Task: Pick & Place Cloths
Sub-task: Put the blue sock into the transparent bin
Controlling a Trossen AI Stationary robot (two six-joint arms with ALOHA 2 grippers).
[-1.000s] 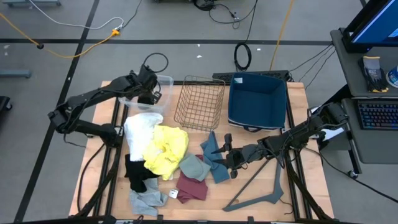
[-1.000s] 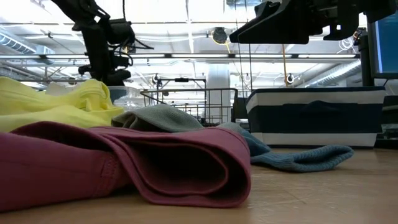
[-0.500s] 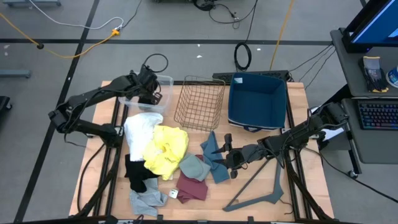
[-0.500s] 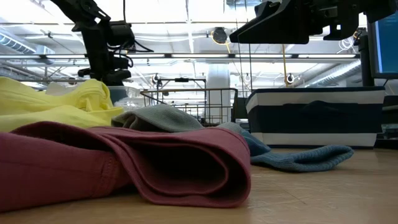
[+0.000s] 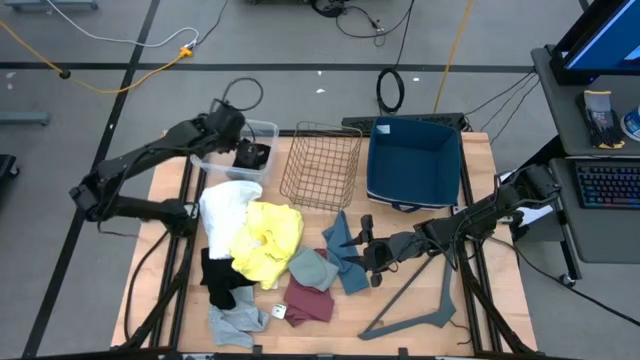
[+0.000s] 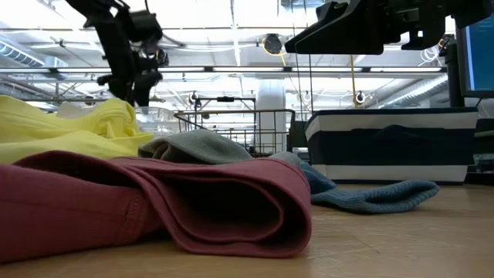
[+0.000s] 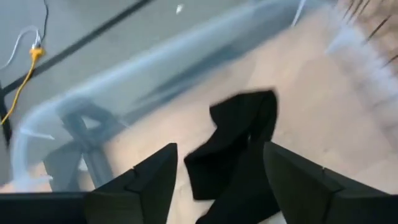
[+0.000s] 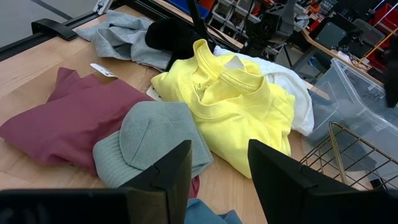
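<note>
High view: left gripper (image 5: 243,143) above the clear plastic bin (image 5: 262,131) at the table's far left, fingers spread, a black cloth (image 7: 239,134) lying loose in the bin beneath them. Right gripper (image 5: 366,250) well above the blue cloth (image 5: 341,249) at table centre, fingers parted, pinching nothing. Remaining stock on the table: white cloth (image 5: 226,207), yellow cloth (image 5: 268,238), grey-green cloth (image 5: 313,268), maroon cloth (image 5: 308,299), light grey cloth (image 5: 236,322), another black cloth.

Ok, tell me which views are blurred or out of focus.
Left wrist view: motion-smeared, the clear bin streaked and the black cloth soft. Low view: the maroon cloth up close is soft. High and right wrist views: sharp, the yellow cloth crisp.
</note>
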